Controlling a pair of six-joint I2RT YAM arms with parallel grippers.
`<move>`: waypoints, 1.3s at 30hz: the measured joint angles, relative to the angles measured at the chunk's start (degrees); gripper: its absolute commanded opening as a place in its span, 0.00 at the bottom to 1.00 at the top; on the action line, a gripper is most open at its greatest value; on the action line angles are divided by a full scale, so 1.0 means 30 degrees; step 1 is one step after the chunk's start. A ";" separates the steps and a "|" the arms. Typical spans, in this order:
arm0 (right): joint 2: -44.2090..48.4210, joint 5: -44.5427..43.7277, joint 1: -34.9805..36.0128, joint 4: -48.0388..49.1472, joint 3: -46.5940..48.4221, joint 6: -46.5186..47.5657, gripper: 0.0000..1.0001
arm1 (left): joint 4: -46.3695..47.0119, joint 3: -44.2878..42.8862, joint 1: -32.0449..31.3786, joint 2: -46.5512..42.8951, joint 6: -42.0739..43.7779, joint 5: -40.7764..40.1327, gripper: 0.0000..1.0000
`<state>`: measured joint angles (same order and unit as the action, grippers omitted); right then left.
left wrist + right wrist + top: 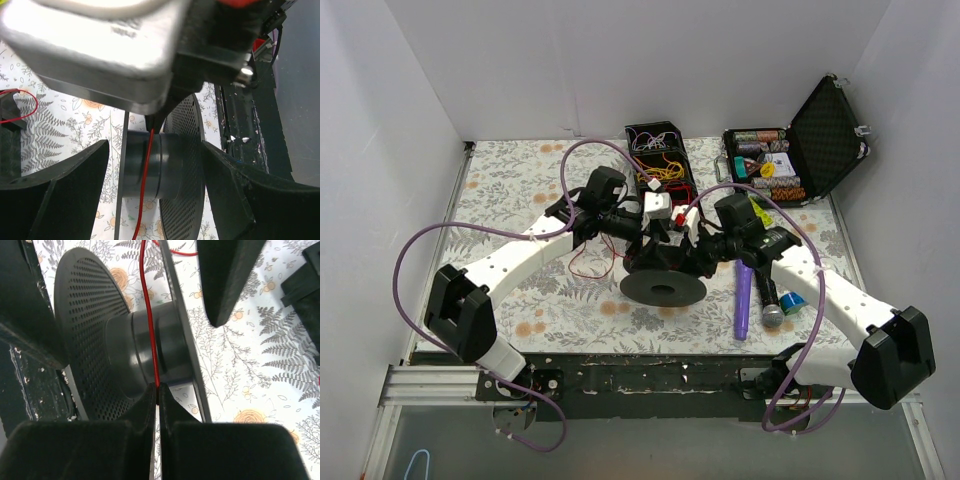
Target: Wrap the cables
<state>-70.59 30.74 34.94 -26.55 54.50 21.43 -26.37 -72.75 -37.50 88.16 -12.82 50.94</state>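
I see the spool (640,288) axis toward the near edge; only wrist views show right gripper (157,390) pinching red cable (149,325), left gripper (155,150) spread.

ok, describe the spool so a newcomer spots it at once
On the floral table, look at the centre, toward the near edge. The spool sits there: a black reel with round perforated flanges and a thin red wire over its hub, unlike the purple stick beside it.

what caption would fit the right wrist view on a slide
Right gripper shut on a red wire laid across the hub of a black perforated spool.
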 measured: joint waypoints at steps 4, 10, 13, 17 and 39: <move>0.0000 -0.0262 -0.0146 0.0765 -0.0015 -0.0168 0.01 | 0.0189 0.0007 -0.0051 0.0124 0.0452 0.0306 0.74; 0.0277 -0.0357 -0.0270 0.1712 -0.0546 0.0051 0.01 | 0.1545 0.0852 0.0102 -0.0189 -0.0685 0.0634 0.71; 0.0634 0.0109 -0.0532 0.1821 -0.1064 0.0612 0.01 | 0.2484 0.1858 0.0364 -0.0925 -0.1231 0.0670 0.74; 0.0896 0.1326 -0.1231 0.1821 -0.1217 0.1566 0.01 | 0.2805 0.2135 0.0984 -0.1115 -0.1814 0.0699 0.78; -0.4277 0.3344 -0.1523 0.2200 0.2565 0.3147 0.01 | -0.3249 0.0772 0.2623 -0.0313 0.1158 -0.1304 0.61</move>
<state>-83.42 40.77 30.37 -19.94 62.19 30.87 -36.12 -70.43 -29.63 87.22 -9.34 47.03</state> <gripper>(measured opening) 0.038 0.615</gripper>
